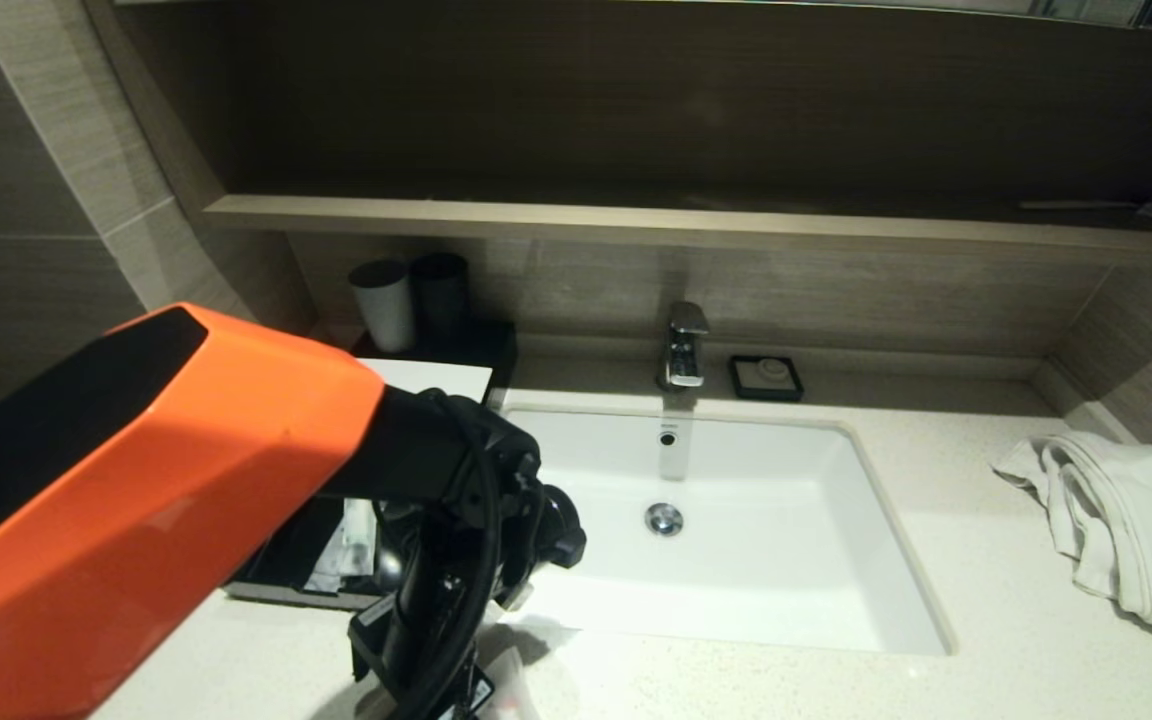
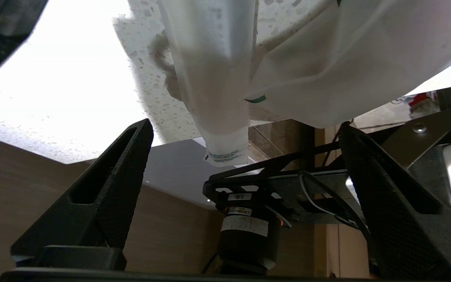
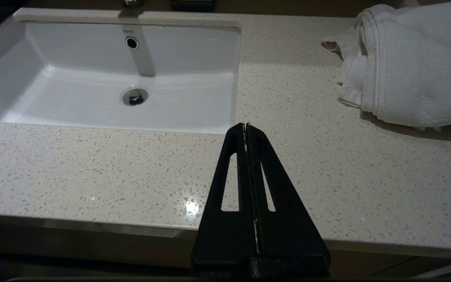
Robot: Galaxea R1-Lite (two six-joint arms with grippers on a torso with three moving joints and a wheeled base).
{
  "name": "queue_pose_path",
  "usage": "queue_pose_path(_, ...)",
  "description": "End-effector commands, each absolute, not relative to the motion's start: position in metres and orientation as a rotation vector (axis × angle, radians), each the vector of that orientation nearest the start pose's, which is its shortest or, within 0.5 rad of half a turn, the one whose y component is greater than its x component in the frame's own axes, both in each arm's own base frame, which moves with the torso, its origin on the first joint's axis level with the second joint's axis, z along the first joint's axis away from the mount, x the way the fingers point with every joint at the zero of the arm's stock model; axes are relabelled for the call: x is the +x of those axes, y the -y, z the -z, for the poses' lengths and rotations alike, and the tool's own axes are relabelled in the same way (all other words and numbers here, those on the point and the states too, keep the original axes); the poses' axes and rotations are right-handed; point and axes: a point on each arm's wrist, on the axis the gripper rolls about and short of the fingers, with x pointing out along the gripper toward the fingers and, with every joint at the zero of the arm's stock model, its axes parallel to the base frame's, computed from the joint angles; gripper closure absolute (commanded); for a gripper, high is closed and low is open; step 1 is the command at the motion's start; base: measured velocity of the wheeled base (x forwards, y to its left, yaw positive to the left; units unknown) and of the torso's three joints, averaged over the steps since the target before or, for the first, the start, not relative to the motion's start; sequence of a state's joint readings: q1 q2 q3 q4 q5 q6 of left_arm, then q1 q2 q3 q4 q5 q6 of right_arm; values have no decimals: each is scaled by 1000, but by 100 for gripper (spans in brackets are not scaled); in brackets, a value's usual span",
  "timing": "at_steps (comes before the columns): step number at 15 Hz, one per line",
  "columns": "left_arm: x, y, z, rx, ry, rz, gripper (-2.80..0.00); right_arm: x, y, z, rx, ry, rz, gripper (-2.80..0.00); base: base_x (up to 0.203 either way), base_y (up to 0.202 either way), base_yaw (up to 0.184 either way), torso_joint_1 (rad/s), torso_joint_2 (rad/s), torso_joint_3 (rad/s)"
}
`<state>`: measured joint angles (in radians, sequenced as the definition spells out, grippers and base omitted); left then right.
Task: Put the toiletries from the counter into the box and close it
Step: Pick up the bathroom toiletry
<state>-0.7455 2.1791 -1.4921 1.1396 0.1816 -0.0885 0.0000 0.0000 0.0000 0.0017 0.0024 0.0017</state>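
My left gripper (image 2: 245,123) is open and points down at the counter's front left edge; in the head view its wrist (image 1: 436,620) hides the fingers. Just beyond the fingertips lie a narrow white sachet (image 2: 217,78) and a wider white packet (image 2: 327,70) on the speckled counter, neither held. A bit of packet shows beside the wrist (image 1: 516,690). The black box (image 1: 286,570) stands left of the sink with its white lid (image 1: 436,378) raised and a white packet (image 1: 346,545) inside. My right gripper (image 3: 245,126) is shut and empty over the counter's front edge, right of the sink.
A white sink (image 1: 736,530) with a chrome faucet (image 1: 684,345) takes the middle. A black soap dish (image 1: 765,377) sits behind it. A folded white towel (image 1: 1126,530) lies at the right. Two cups (image 1: 386,300) stand at the back left.
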Motion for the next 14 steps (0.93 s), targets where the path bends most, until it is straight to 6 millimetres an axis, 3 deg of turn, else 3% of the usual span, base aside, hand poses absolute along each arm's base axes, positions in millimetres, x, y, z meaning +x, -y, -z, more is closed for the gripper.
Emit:
queue_pose_path(1,246,219,-95,750,-1662,319,-280,-23,0,-75,2,-2,-2,0,0,0,0,0,0,0)
queue_pose_path(14,269,207,-93,696,-1694,273,-280,-23,0,-75,2,-2,-3,0,0,0,0,0,0,0)
